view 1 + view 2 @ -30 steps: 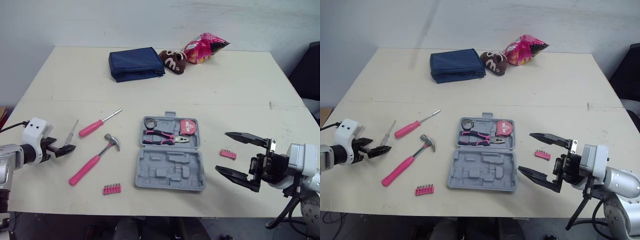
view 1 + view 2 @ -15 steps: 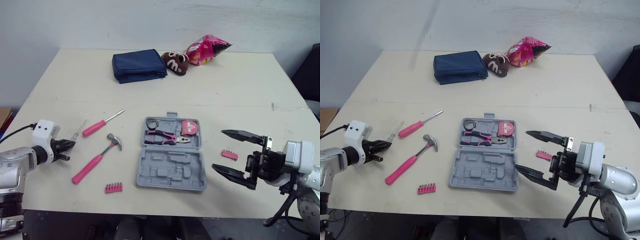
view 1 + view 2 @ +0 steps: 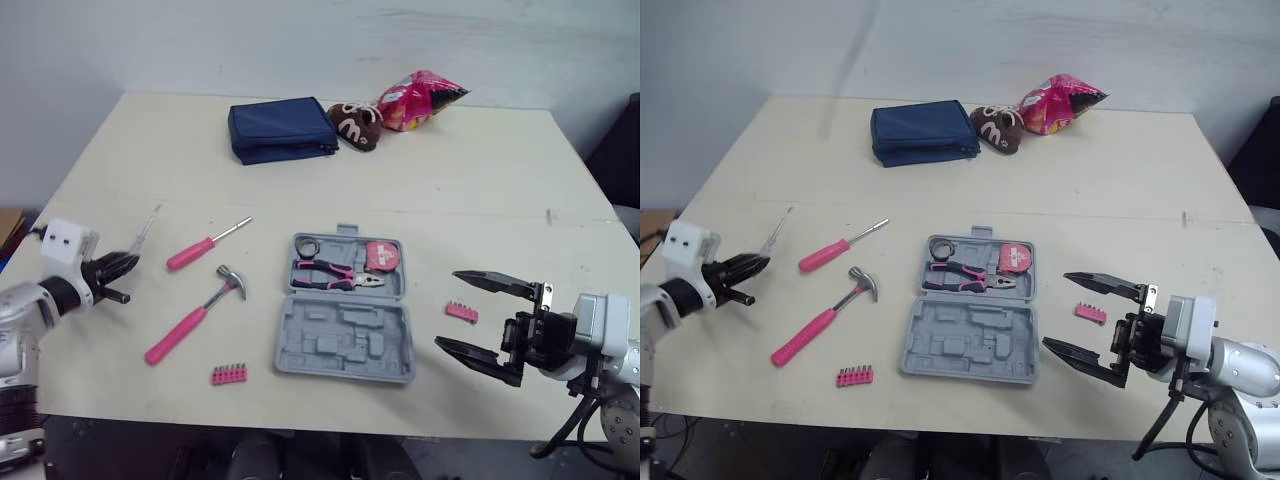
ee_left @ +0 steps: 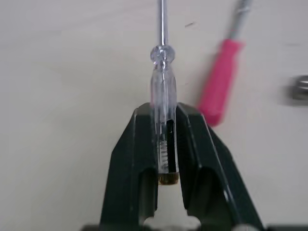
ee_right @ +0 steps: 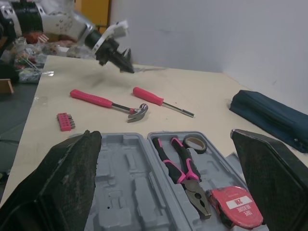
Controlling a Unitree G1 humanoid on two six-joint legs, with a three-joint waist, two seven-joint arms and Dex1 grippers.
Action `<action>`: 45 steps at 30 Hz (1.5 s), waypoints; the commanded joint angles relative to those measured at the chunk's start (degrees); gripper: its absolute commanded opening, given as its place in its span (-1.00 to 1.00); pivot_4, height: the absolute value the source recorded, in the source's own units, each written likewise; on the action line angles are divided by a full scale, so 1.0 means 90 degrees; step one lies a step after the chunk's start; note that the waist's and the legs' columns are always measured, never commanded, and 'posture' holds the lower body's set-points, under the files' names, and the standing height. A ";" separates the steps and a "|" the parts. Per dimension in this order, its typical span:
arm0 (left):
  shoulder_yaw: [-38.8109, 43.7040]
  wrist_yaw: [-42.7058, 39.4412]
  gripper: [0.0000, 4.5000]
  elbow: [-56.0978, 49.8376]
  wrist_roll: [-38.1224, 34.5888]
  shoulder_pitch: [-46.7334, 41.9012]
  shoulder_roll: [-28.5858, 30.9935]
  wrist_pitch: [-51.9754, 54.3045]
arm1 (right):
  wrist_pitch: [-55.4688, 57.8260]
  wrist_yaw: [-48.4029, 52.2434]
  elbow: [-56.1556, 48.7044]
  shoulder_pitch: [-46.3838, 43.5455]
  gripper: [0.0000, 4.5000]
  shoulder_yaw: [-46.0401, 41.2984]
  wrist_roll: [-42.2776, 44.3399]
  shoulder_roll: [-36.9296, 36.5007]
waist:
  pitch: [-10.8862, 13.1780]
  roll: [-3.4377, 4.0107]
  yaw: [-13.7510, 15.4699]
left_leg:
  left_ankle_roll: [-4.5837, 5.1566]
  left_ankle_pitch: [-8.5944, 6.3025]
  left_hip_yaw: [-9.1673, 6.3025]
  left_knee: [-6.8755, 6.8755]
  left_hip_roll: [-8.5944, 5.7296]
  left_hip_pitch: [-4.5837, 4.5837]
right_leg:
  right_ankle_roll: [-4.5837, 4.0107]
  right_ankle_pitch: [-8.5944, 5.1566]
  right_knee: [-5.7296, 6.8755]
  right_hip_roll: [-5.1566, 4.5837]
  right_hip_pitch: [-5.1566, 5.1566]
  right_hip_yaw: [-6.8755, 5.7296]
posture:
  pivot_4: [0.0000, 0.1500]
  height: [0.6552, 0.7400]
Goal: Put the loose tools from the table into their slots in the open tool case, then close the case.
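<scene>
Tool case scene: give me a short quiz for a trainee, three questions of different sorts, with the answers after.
1. True or false: the left gripper is shut on the clear screwdriver.
2. Which tool already lies in the case? A hammer, B pliers, C pink screwdriver.
3. How many bit strips lie loose on the table?
Key: 1 true. 2 B. 3 two, one on each side of the case.
</scene>
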 commanded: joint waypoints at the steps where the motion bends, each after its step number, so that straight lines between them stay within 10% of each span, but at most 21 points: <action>1: -0.0542 -0.1312 -1.00 -0.0720 -0.0316 -0.0254 0.0216 -0.0858 | -0.0255 0.0334 0.0136 0.0186 1.00 -0.0387 -0.0004 -0.0143 | 0.0000 0.0004 -0.0010 | 0.0004 -0.0001 0.0004 0.0000 -0.0007 0.0001 | 0.0000 0.0000 -0.0001 -0.0005 0.0001 0.0001 | 1.00 1.00; 12: -0.3522 -0.2610 -1.00 -0.1955 0.0341 -0.2097 0.0079 -0.0063 | -0.0628 0.0667 0.0473 0.0886 1.00 -0.0716 -0.0108 -0.0007 | 0.0007 0.0014 -0.0036 | -0.0002 0.0004 0.0016 0.0002 0.0010 0.0017 | 0.0003 0.0001 -0.0002 0.0049 0.0010 0.0048 | 1.00 1.00; 23: -0.5310 -0.1808 -1.00 -0.2783 0.1705 -0.3108 -0.0765 0.1612 | -0.0631 0.0389 0.0170 0.0958 1.00 -0.0564 -0.0168 0.0059 | 0.0017 0.0028 -0.0034 | 0.0003 -0.0004 0.0029 0.0054 0.0031 0.0007 | 0.0013 0.0003 0.0003 0.0069 0.0009 0.0078 | 1.00 1.00; 45: -0.6077 -0.1386 -1.00 -0.2643 0.2423 -0.3380 -0.1290 0.2522 | -0.0022 -0.0577 -0.0707 0.0798 1.00 -0.0256 -0.0227 0.0015 | 0.0019 0.0033 -0.0020 | 0.0005 -0.0005 0.0030 0.0061 0.0031 0.0007 | 0.0013 0.0003 0.0007 0.0068 0.0009 0.0085 | 1.00 1.00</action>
